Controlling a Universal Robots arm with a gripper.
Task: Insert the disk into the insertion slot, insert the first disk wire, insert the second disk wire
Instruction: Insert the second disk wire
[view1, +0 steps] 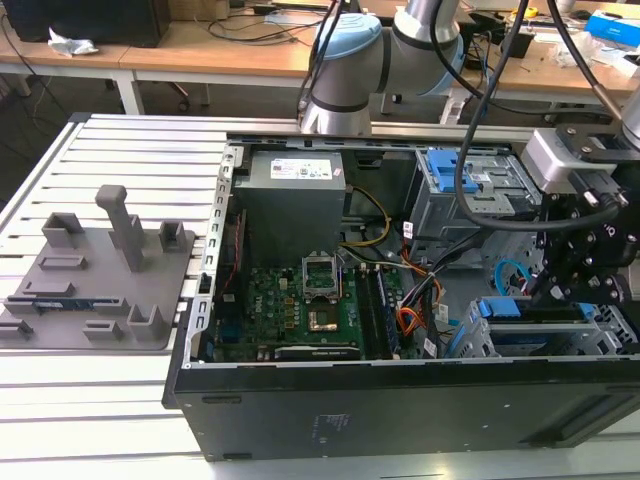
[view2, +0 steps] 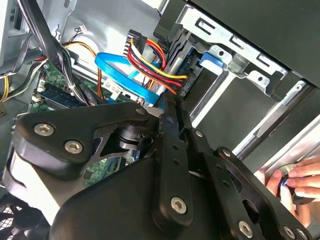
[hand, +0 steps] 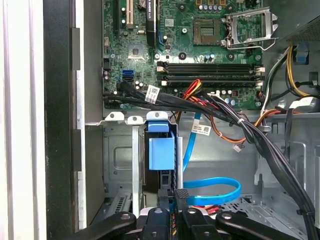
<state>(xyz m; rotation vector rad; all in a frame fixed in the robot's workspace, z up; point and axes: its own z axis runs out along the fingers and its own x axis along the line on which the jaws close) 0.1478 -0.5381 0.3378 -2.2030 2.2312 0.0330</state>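
Blue-framed silver disk (hand: 161, 152) sits in the small grey sheet-metal insertion slot (hand: 120, 155). Black gripper (hand: 175, 196), pads together, pinching connector beside flat blue data wire (hand: 212, 190); wiring unfinished.

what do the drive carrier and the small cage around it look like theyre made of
The disk carrier looks like bright blue moulded plastic: even colour, soft sheen. The insertion slot seems bare grey sheet metal, matt, with folded tabs and punched holes. The gripper is beside them.

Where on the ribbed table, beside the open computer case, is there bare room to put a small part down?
The ribbed table is bare between the grey fixture block and the computer case, and in front of the block. Inside the case it is crowded: cables beside the motherboard, and the gripper over the disk.
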